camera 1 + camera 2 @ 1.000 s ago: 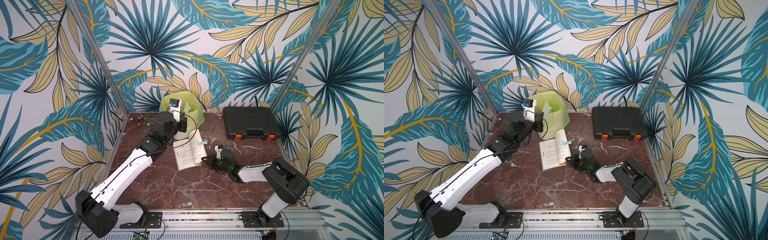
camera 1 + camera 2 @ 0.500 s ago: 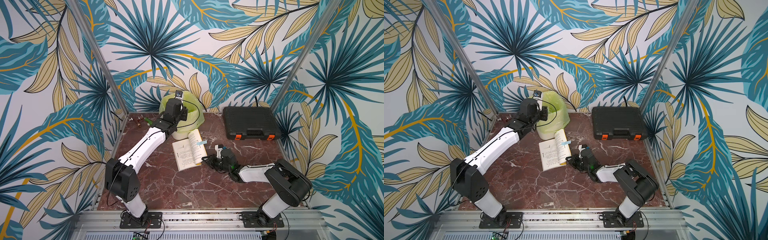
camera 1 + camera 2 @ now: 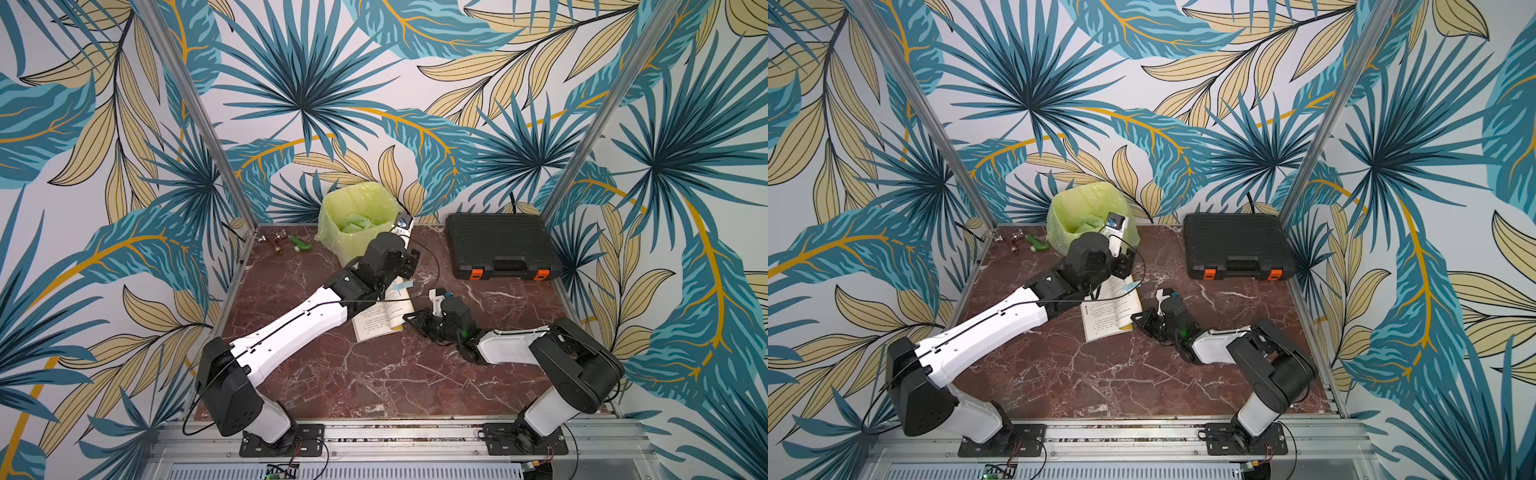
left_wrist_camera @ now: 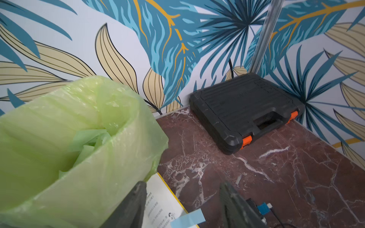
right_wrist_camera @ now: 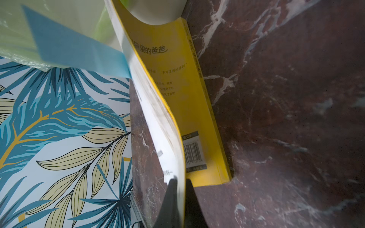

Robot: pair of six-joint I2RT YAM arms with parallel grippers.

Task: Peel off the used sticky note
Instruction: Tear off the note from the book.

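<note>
While on book [image 3: 376, 324], sticky note [image 5: 79, 50] pale blue; left end effector [image 4: 183, 204] agape, right end effector [image 5: 180, 199] book-clamped.

A closed black plastic case with orange latches [image 3: 500, 245] lies in the back right corner of the reddish-brown marble table [image 3: 374, 374]. A small green object [image 3: 301, 244] lies near its back left corner.

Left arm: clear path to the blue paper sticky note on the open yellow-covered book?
Probably yes. The left gripper hangs open close to the blue paper sticky note with nothing between them, and the right gripper is shut on pages of the open yellow-covered book.
</note>
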